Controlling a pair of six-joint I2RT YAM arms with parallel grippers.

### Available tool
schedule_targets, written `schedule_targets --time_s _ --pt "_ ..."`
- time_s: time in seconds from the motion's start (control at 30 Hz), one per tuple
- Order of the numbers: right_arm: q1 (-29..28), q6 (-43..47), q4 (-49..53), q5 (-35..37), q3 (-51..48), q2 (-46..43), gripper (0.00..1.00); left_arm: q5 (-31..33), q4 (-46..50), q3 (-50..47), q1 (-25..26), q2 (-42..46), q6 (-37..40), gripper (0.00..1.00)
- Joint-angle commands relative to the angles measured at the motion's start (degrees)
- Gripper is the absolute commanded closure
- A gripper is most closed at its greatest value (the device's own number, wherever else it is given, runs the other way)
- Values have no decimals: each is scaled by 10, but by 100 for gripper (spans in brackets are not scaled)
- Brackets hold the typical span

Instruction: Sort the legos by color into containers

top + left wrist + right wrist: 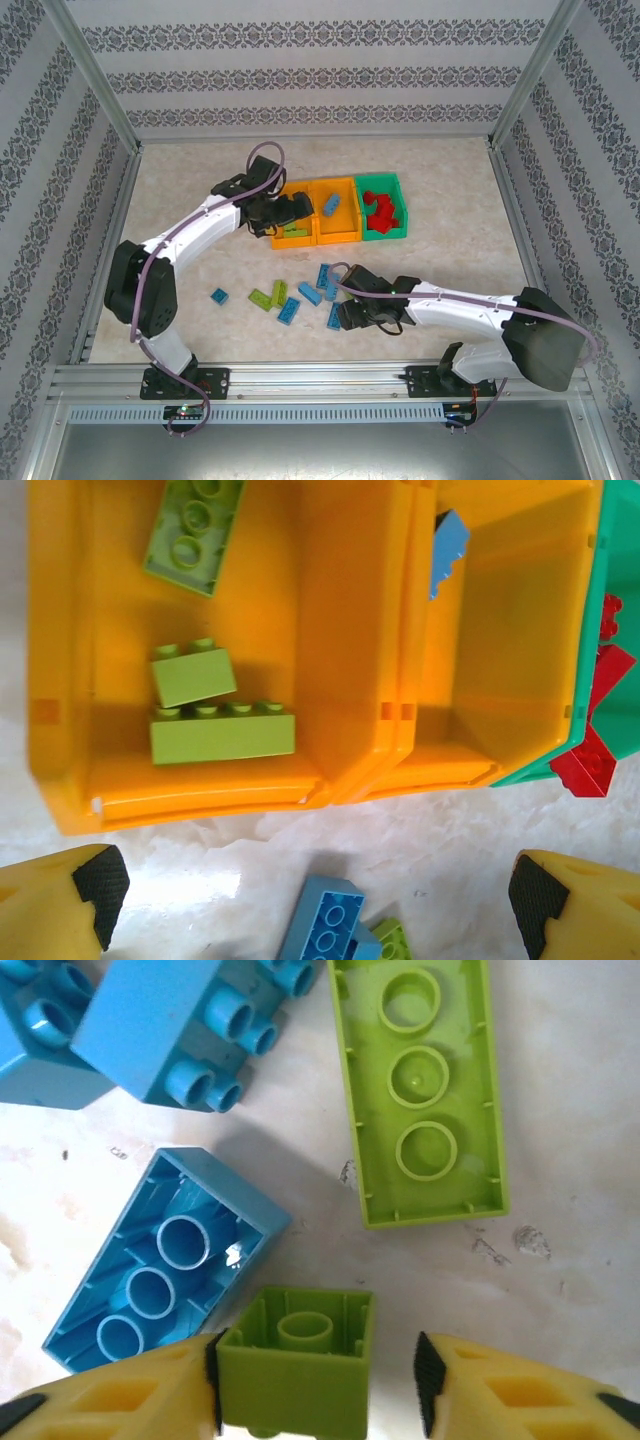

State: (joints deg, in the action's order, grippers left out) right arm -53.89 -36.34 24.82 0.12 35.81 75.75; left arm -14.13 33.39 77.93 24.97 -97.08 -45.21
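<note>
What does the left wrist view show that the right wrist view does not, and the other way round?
Particular to the left wrist view: the orange bins, one holding three lime bricks, the other a blue brick; the green bin with red bricks; the left fingers wide apart, holding nothing.
Particular to the right wrist view: a small lime brick, hollow side up, between the right fingers, one pad touching it, the other just clear.
Both: the pale table, loose blue bricks, loose lime bricks.
</note>
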Motion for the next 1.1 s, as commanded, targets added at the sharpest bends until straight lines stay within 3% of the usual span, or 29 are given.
schedule_targets --time_s 0.0,0.27,0.5,0.77,0.93,1.07 --pt "-5 -2 7 18 14 13 51 18 -9 -21 -18 42 0 1" --pt "-5 4 12 23 30 -14 69 53 39 -103 -58 135 19 1" --pt "33 42 -1 2 107 -31 71 84 105 -223 -113 221 19 1" --pt "122 104 -41 -109 351 179 73 105 170 -304 -116 289 -3 1" --pt "148 108 -41 -122 475 307 74 97 181 -346 -116 326 -31 1" --pt "164 116 -19 -118 558 386 69 85 162 -383 -116 332 -55 1"
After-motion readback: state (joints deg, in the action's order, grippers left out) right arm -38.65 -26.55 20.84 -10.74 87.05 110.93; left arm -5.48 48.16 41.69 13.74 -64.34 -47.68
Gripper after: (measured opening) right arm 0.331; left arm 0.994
